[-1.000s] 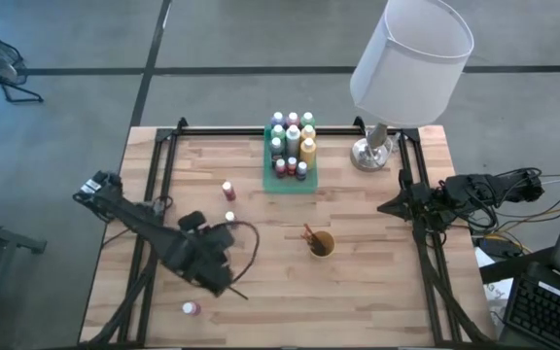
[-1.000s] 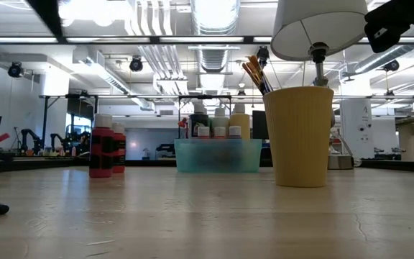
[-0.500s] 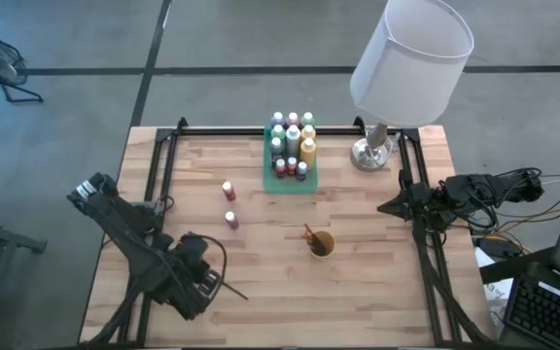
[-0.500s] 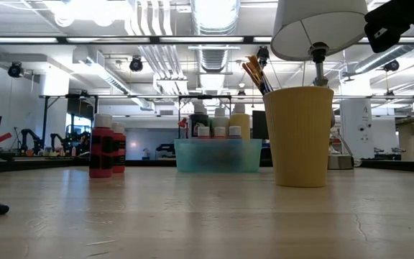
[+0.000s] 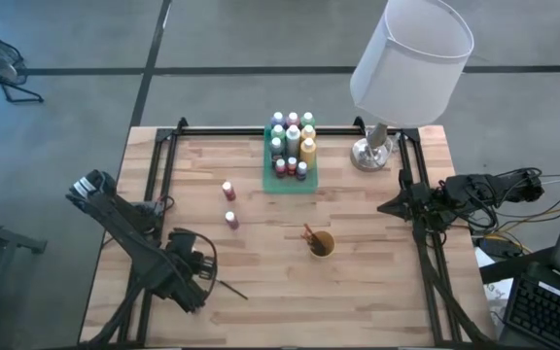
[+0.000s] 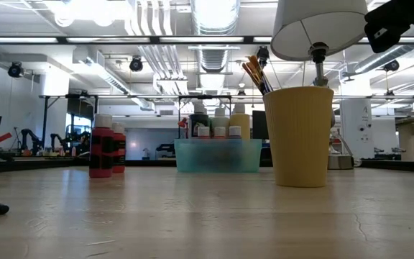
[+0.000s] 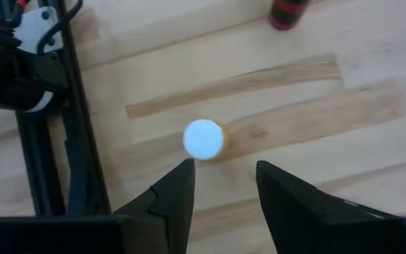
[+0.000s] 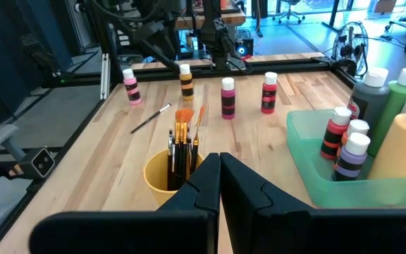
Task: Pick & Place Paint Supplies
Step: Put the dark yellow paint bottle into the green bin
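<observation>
My left gripper (image 7: 224, 180) hangs open over the table's near-left part (image 5: 189, 284), pointing down. A yellow paint bottle with a white cap (image 7: 204, 139) stands just ahead of its fingertips, not between them. This bottle (image 8: 185, 81) also shows in the right wrist view, between a pink bottle (image 8: 129, 85) and two red bottles (image 8: 228, 97) (image 8: 268, 92). The two red bottles (image 5: 230, 220) (image 5: 227, 190) stand left of centre. A dark paintbrush (image 5: 231, 290) lies flat beside the left gripper. My right gripper (image 8: 219, 169) waits shut at the table's right edge (image 5: 389, 206).
The green tray (image 5: 290, 183) near the far edge holds several bottles. The orange-yellow cup (image 5: 321, 243) holds brushes at centre. A lamp with a white shade (image 5: 411, 58) stands on its base (image 5: 372, 151) at far right. Bare wood lies between cup and bottles.
My left arm has swung toward the table's near-left corner, staying open. The pink bottle near the front edge, visible a second ago in the high view, is now hidden beneath the arm. The bottles and the brush have not moved.
</observation>
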{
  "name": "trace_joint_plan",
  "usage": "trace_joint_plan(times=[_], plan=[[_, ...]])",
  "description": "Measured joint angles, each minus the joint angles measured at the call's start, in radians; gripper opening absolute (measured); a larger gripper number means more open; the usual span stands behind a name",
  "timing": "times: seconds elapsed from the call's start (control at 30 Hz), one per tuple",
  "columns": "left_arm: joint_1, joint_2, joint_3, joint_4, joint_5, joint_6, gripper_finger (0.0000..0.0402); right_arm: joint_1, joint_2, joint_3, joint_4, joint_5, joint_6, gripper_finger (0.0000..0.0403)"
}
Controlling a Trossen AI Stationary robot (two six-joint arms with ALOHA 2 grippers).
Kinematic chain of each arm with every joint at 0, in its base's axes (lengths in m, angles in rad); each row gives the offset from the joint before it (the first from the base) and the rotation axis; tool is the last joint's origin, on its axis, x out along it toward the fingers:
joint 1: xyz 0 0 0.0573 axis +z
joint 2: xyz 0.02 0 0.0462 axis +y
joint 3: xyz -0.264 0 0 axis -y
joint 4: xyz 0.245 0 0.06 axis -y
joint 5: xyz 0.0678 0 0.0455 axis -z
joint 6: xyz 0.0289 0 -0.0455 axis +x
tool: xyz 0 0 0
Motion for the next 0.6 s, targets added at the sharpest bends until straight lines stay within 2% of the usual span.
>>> trace_joint_plan(times=[0.2,0.3,0.6], plan=[[0.003,-0.015,-0.051,0.001,0.003,0.012,0.0156,0.000,0.000,0.000,0.000,0.000,-0.002,0.0008],[0.008,-0.015,-0.066,-0.003,0.002,0.085,0.0162,0.000,0.000,0.000,0.000,0.000,-0.003,0.0008],[0.013,-0.014,-0.089,-0.006,0.003,0.116,0.0247,0.000,0.000,0.000,0.000,0.000,-0.003,0.0008]])
